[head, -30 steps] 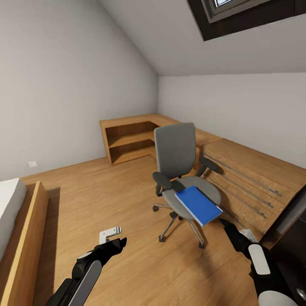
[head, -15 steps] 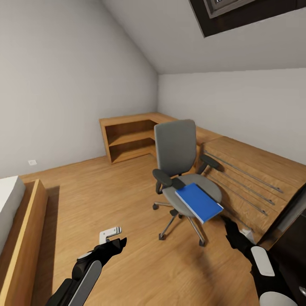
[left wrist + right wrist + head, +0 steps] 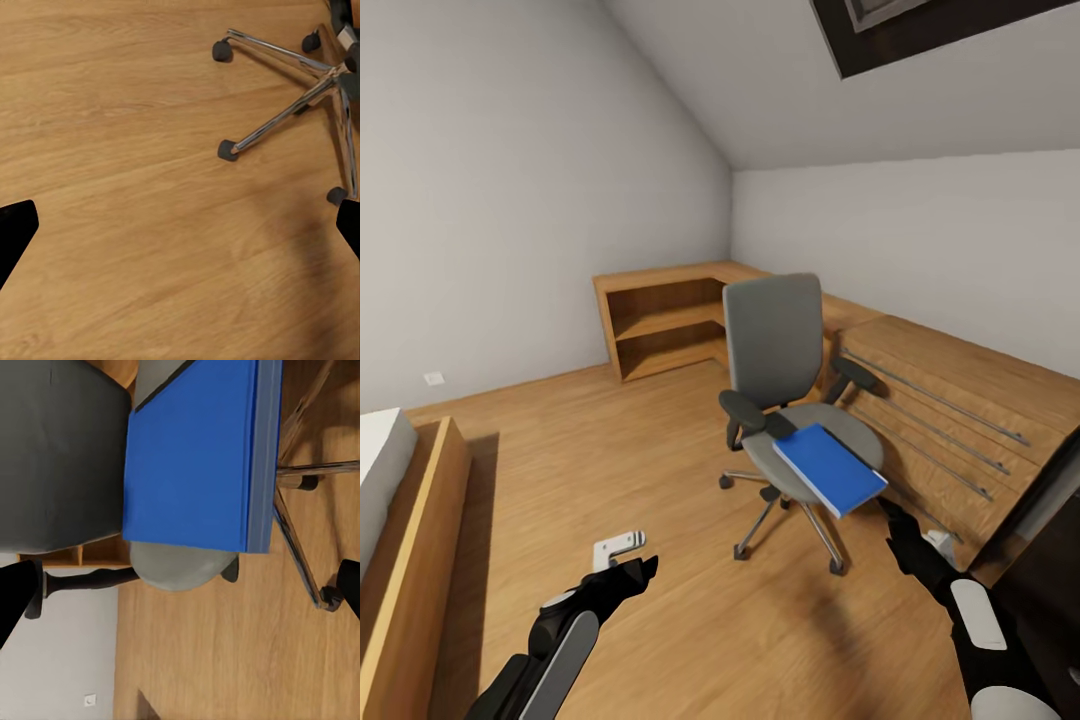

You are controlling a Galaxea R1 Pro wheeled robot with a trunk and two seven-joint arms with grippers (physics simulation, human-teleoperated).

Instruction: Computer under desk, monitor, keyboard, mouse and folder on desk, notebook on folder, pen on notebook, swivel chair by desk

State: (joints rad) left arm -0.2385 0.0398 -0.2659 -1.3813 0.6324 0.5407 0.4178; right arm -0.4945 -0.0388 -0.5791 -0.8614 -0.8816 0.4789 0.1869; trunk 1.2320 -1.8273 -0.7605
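- Head view: folder [image 3: 830, 468] lies flat on the swivel chair [image 3: 785, 385] seat, centre-right of frame, overhanging the seat's front edge. Long axis runs from upper left to lower right, its near corner aimed at the right hand [image 3: 897, 533]. Right hand sits just below-right of that corner, close but apart; left hand [image 3: 628, 572] is at lower left, well apart over bare floor [image 3: 660, 440]. Right arm clearly nearer.
- Left wrist view: floor plus the chair's chrome base at upper right; fingertips at both frame edges, so hand is spread, holding nothing.
- Right wrist view: folder straight ahead, upper centre, on the grey seat. Fingertips wide at both edges: spread, empty.
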